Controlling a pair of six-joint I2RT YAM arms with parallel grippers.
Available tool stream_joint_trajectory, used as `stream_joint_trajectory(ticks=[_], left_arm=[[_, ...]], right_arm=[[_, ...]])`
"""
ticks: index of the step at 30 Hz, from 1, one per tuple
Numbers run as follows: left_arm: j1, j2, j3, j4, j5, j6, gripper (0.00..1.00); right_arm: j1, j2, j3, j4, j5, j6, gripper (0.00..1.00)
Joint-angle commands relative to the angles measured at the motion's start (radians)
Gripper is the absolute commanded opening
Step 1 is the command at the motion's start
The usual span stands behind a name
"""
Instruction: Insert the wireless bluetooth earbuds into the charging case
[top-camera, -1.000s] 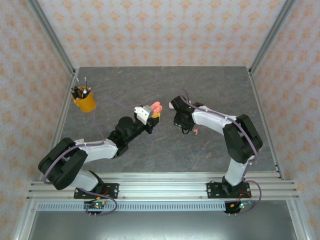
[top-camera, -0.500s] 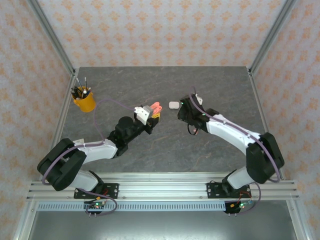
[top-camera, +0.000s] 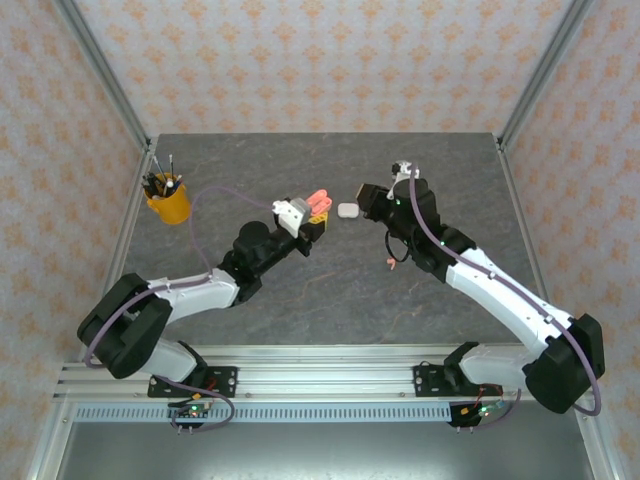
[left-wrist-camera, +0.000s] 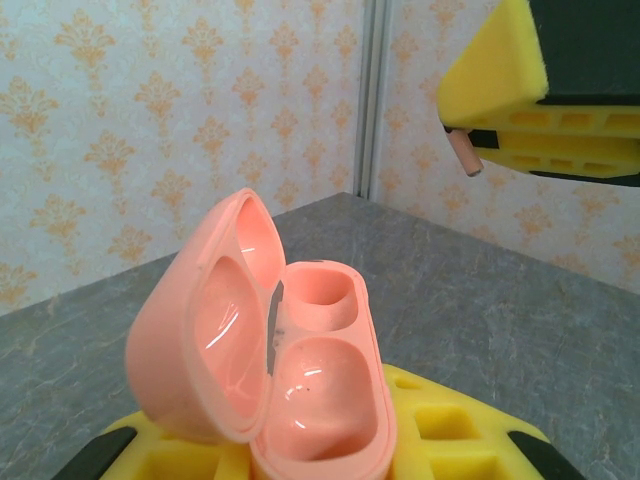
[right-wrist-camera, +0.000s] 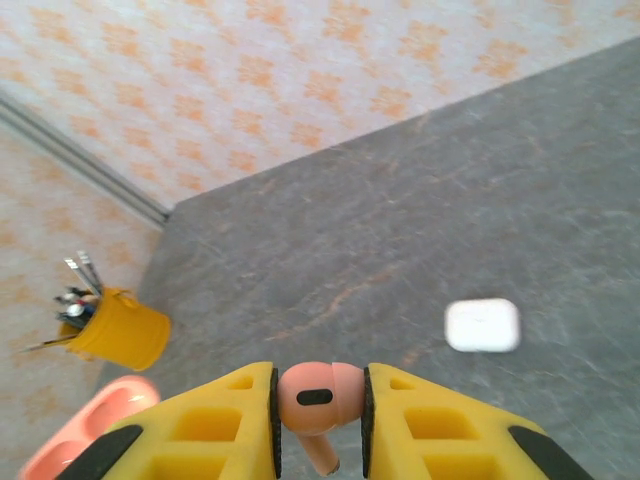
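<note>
Right wrist view: the right gripper (right-wrist-camera: 320, 415) pinches a coral-pink earbud (right-wrist-camera: 318, 392). Within the last second it rose and turned, uncovering a white case (top-camera: 348, 211), and now faces the open pink charging case (left-wrist-camera: 300, 370) clamped in the left gripper (top-camera: 312, 215). Insertion likely comes next.

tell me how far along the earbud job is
Done: the pink case is open, held in the left gripper. In hand: the right gripper pinches one pink earbud close to it. Left: both case wells are empty, a small pink piece, likely the second earbud, lies on the table, and the white case is closed.
</note>
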Motion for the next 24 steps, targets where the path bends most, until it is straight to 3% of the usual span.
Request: stream_joint_trajectory(ticks=[1, 13, 24], left_arm=[[-0.011, 0.019, 0.047, 0.009, 0.017, -0.019, 0.00], [-0.033, 0.074, 0.138, 0.013, -0.009, -0.024, 0.00], [-0.035, 0.104, 0.194, -0.009, -0.006, -0.029, 0.00]], right_arm=[[0.004, -0.005, 0.004, 0.138, -0.094, -0.035, 0.25], [0.006, -0.005, -0.039, 0.326, -0.236, 0.053, 0.25], [0.055, 0.033, -0.035, 0.336, -0.253, 0.016, 0.25]])
